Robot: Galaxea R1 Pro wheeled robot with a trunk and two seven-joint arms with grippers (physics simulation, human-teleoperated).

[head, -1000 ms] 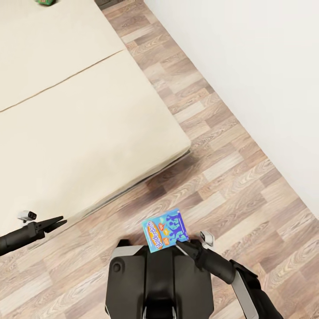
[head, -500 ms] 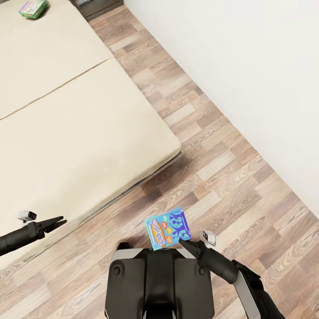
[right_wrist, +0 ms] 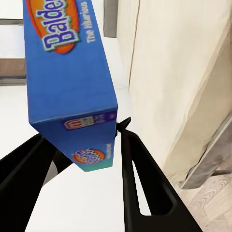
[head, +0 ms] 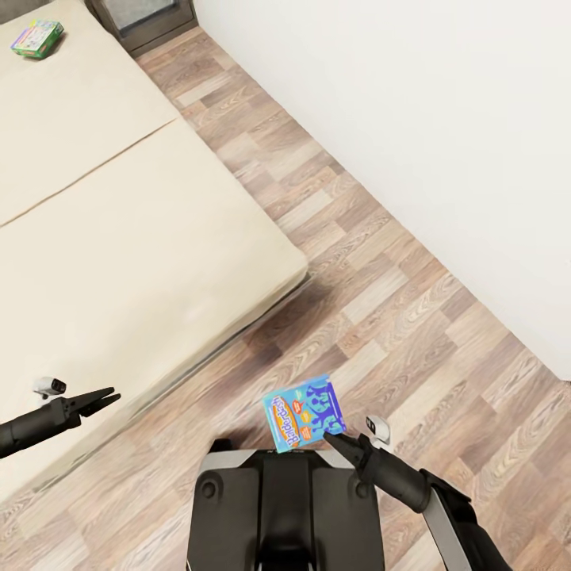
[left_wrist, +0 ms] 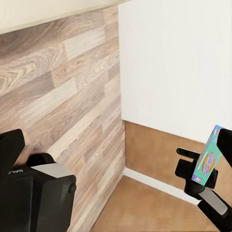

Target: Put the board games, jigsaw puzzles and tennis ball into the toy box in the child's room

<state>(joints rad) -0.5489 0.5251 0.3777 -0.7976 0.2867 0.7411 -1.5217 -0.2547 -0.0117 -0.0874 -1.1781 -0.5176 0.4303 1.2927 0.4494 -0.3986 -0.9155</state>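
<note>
Fingers: right gripper (head: 331,435) clamped on blue Balderdash box (head: 304,412), held upright | left gripper (head: 103,396) open, empty | second game box (head: 36,37) on bed's (head: 119,238) far corner, left arm nearer

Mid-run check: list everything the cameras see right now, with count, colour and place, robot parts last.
blue board game: 1, blue with orange label, held in the right gripper above the floor.
second board game: 1, green and multicoloured, far end of the bed.
bed: 1, cream-beige, left of the head view.
dark cabinet: 1, dark grey, beyond the bed.
floor: wood plank.
wall: white, on the right.
left gripper: black, open, empty.
right gripper: black, clamping the game.
robot base: black and grey.
</note>
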